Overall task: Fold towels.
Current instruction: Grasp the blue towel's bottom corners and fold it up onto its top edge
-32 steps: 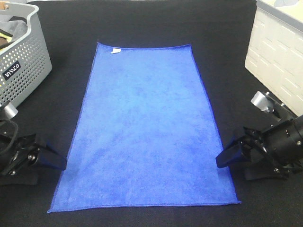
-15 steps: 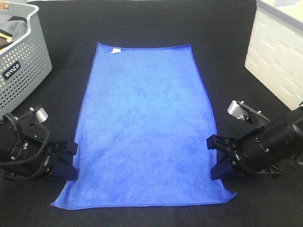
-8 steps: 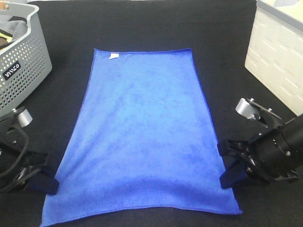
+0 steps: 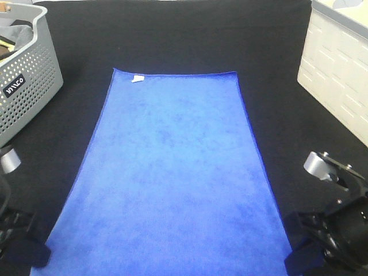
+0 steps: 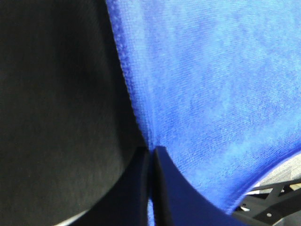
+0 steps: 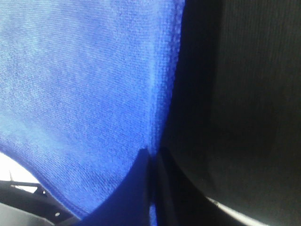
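A blue towel (image 4: 172,172) lies flat and lengthwise on the black table, with a small white tag (image 4: 137,79) at its far left corner. Its near edge runs past the bottom of the exterior view. My left gripper (image 4: 35,255) is shut on the towel's near left edge; the left wrist view shows the jaws closed together on the blue cloth (image 5: 197,94). My right gripper (image 4: 296,261) is shut on the near right edge; the right wrist view shows its jaws pinching the cloth (image 6: 84,94).
A grey perforated basket (image 4: 26,86) with clothes in it stands at the far left. A white box (image 4: 339,69) stands at the far right. The black table cloth (image 4: 172,34) surrounds the towel.
Both grippers closed on the towel's near corners and pulled toward the near edge. The whole towel slid nearer and stretched flat; its far edge moved closer.
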Available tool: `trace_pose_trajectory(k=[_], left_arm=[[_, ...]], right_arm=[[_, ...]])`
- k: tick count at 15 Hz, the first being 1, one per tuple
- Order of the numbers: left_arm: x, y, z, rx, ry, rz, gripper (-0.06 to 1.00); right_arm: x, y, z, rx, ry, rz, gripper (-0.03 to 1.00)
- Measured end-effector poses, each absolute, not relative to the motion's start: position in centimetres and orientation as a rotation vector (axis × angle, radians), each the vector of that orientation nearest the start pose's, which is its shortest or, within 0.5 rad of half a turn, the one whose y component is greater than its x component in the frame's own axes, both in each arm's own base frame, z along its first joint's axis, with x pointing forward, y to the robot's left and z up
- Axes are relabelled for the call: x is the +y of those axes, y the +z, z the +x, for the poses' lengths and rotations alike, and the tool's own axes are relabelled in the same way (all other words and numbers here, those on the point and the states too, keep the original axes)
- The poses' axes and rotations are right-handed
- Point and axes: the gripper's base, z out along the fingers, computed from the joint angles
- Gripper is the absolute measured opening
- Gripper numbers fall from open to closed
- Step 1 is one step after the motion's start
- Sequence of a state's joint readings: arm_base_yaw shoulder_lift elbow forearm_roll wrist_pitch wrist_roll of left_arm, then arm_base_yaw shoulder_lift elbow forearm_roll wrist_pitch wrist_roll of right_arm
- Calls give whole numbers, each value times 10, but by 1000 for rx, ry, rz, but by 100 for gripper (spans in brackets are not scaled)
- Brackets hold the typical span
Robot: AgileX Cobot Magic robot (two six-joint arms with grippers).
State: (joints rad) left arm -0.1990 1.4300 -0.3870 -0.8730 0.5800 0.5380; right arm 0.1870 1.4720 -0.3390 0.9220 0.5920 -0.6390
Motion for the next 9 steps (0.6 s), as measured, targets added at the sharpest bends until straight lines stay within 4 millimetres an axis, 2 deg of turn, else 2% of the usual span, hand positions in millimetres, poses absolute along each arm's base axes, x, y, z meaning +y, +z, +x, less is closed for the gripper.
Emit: trace_pose_trajectory(k=[2,5,7,9], left_arm=[[-70,133,156,2964,-701,-23,0],[-70,132,157,2948,-696,-60,0],[-71,140,171,2883,-673,-56,0],[-74,154,191,2809,-674,-75,0]], right_arm=[[70,123,153,2992,735,-42,0],[70,125,156,2966,717,-27,0],[73,135,172,2909,715,-57,0],[79,150,202,2838,714,-85,0]])
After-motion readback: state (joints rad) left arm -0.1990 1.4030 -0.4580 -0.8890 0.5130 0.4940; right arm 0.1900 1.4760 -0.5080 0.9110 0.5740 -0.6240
